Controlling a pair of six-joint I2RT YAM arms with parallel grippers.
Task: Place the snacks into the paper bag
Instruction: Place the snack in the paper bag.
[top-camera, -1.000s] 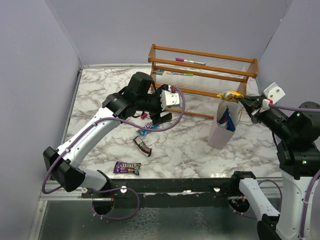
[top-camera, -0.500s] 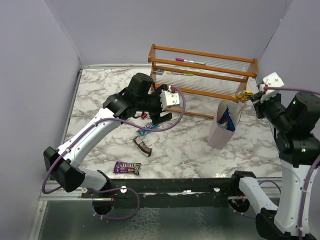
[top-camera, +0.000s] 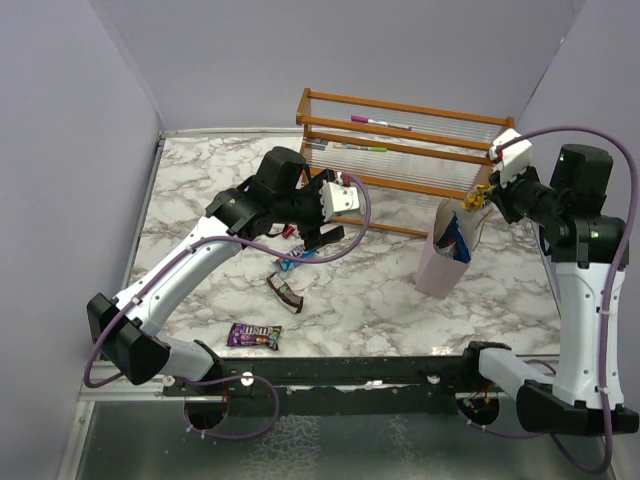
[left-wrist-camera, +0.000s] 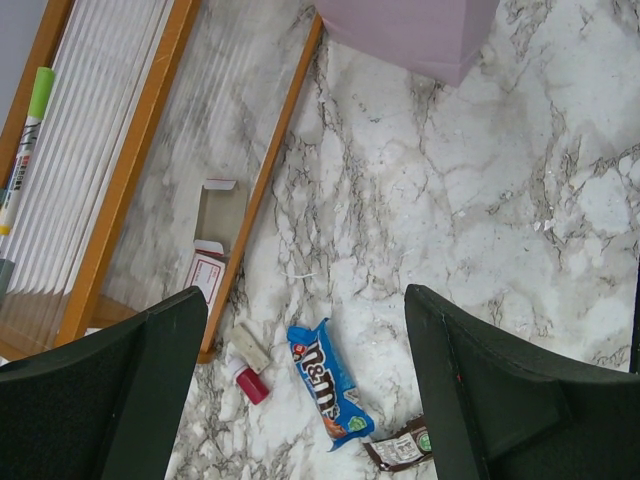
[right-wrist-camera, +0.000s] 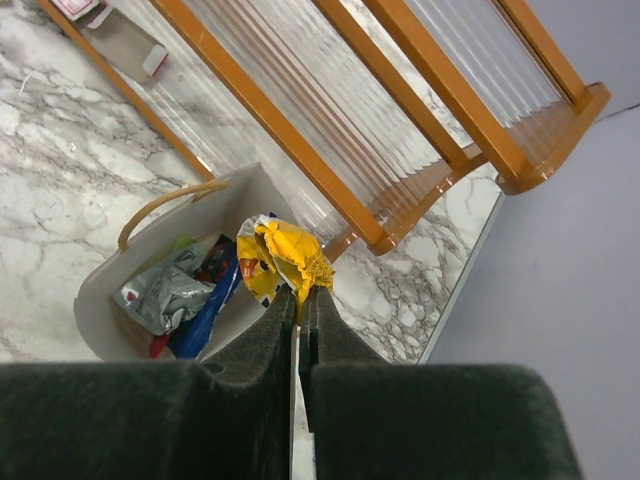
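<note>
The pale pink paper bag (top-camera: 441, 262) stands right of centre and holds grey, blue and red snacks (right-wrist-camera: 172, 293). My right gripper (top-camera: 484, 196) is shut on a yellow snack packet (right-wrist-camera: 283, 256) and holds it over the bag's far rim (right-wrist-camera: 245, 185). My left gripper (top-camera: 322, 235) is open above a blue M&M's packet (left-wrist-camera: 331, 383). A dark brown bar (left-wrist-camera: 402, 449) lies beside that packet, and shows in the top view (top-camera: 286, 293). A purple packet (top-camera: 254, 336) lies near the front edge.
The wooden rack with clear shelves (top-camera: 405, 150) stands at the back, just behind the bag. A small red cylinder-like piece (left-wrist-camera: 251, 384) and a flat white card (left-wrist-camera: 207, 268) lie at the rack's foot. Grey walls close in left, back and right.
My right arm has swung back and down, carrying the yellow packet from above the bag's mouth toward its far rim near the rack. The left arm has not moved.
</note>
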